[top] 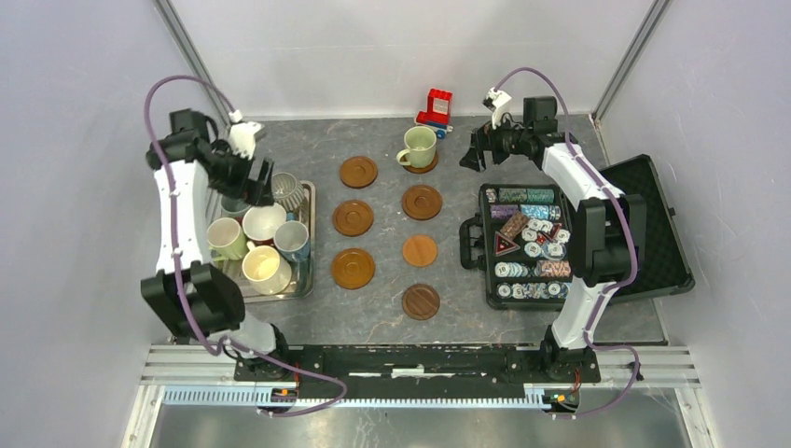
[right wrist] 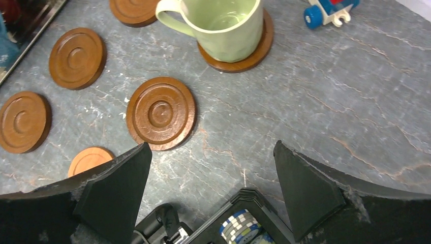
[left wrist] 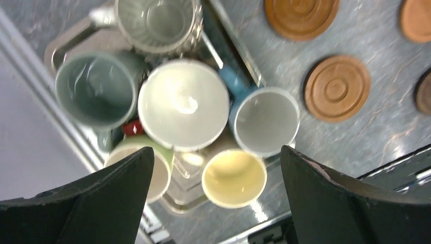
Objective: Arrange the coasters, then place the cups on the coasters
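Your left gripper [left wrist: 216,152] hovers open over the cups [left wrist: 183,104], likely to grab one; right gripper [right wrist: 211,145] is open and empty.

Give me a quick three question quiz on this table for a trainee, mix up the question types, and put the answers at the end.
1. True or false: the green cup stands on a coaster.
2. How many cups are in the tray?
3. Fill in: the left gripper and the right gripper are both ___.
Key: 1 true; 2 six; 3 open.
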Controlling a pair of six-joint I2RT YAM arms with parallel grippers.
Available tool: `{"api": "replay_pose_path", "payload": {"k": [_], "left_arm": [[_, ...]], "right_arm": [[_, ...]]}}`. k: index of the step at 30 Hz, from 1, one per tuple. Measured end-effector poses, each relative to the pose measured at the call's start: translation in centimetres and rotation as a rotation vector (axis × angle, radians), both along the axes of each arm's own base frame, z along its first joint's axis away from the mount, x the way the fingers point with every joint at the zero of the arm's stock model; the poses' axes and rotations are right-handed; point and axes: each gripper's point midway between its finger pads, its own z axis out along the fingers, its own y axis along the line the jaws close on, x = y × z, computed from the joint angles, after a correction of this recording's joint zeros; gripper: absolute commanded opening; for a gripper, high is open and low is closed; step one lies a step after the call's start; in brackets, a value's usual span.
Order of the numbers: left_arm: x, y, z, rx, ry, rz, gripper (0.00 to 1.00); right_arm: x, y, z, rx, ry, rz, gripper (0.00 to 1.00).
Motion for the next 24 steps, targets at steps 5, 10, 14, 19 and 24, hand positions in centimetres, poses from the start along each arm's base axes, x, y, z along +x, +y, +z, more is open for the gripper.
{"api": "replay_pose_path", "payload": {"k": [5,10,14,19,24], "left_arm": [[-5.0,3.5,-0.1,0.086,0.023,0.008,1.0],[-8.0,7.6,-1.4,0.146,0.077,0.02,0.98],[-10.4,10.8,-3.3,0.186,0.121,0.005,0.96],[-12.8,13.7,-5.4,0.226,0.155,-0.049,0.92],[-13.2,16.4,-7.2,0.246,0.162,-0.102,0.88]], "right_arm": [[-0.8,1.2,0.2,0.019,0.011,0.054,0.98],[-1.1,2.4,0.8,0.01,-0.007,0.102,0.98],[-1.0,2.8,1.1,-0.011,-0.021,0.121,0.98],[-0.5,2.7,1.6,-0.04,-0.034,0.123,0.98],[-0.2,2.2,1.4,-0.068,-0.038,0.105,0.98]]}}
